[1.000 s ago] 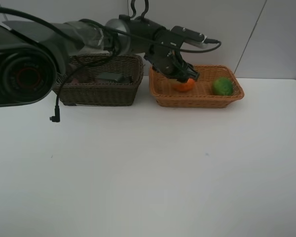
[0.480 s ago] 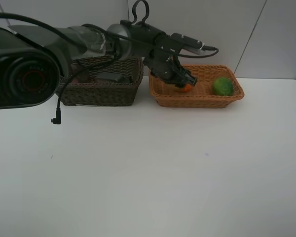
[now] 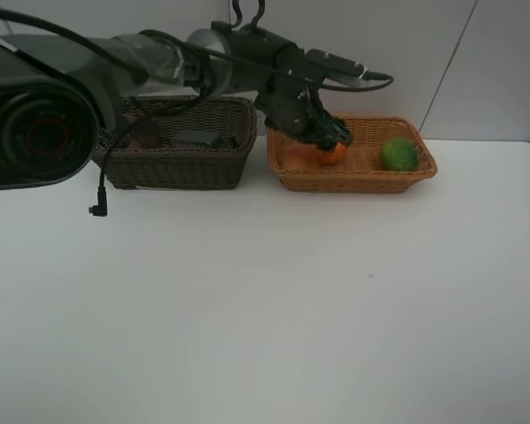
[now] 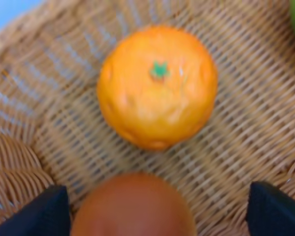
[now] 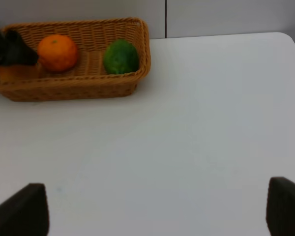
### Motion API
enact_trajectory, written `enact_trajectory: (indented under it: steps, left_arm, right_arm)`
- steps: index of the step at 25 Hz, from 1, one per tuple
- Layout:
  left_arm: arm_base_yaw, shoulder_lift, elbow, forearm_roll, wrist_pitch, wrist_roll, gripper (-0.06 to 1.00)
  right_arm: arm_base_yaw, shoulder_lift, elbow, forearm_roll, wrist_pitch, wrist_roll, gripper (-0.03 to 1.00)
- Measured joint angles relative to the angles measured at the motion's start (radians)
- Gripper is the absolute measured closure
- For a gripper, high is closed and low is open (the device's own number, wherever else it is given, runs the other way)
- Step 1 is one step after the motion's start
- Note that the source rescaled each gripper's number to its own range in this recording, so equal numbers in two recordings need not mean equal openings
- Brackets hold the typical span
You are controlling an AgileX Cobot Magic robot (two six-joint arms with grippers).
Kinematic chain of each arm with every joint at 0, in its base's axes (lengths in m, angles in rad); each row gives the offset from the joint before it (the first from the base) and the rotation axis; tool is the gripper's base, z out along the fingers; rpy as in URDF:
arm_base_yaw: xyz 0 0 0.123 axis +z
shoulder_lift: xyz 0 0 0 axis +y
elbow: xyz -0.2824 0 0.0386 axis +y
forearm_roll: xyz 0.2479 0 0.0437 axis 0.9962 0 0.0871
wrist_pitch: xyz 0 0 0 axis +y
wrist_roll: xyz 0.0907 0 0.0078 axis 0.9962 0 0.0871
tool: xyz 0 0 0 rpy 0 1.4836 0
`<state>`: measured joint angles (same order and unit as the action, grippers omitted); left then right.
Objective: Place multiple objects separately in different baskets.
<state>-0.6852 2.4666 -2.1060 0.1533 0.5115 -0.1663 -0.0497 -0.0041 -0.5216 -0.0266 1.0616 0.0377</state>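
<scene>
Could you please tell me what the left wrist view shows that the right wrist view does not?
Only the left wrist view shows the red-orange fruit between the left hand's open fingers. Only the right wrist view shows the whole lime, the white table and the right hand's open fingers. Both show the orange in the light basket.

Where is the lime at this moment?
The lime lies in the right end of the light orange-tan basket, at the back of the table in the exterior high view. The orange sits apart to its left, under the left gripper.

orange [image 5: 57,52] left of lime [image 5: 121,56], in basket [image 5: 142,73]
</scene>
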Motion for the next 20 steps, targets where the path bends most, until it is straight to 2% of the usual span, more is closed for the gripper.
enact_trajectory:
  steps: [6, 12, 15, 20]
  left_arm:
    - [0.013, -0.078, 0.0, -0.012, 0.1, 0.0, 0.01]
    - [0.088, -0.2, 0.036, -0.05, 0.263, 0.001, -0.02]
    - [0.148, -0.303, 0.152, -0.056, 0.303, 0.001, -0.05]
    - [0.279, -0.548, 0.454, -0.083, 0.293, 0.001, -0.05]
  right_arm:
    - [0.0, 0.0, 0.0, 0.0, 0.0, 0.0, 0.05]
    - [0.0, 0.0, 0.0, 0.0, 0.0, 0.0, 0.05]
    - [0.0, 0.0, 0.0, 0.0, 0.0, 0.0, 0.05]
    - [0.0, 0.0, 0.0, 0.0, 0.0, 0.0, 0.05]
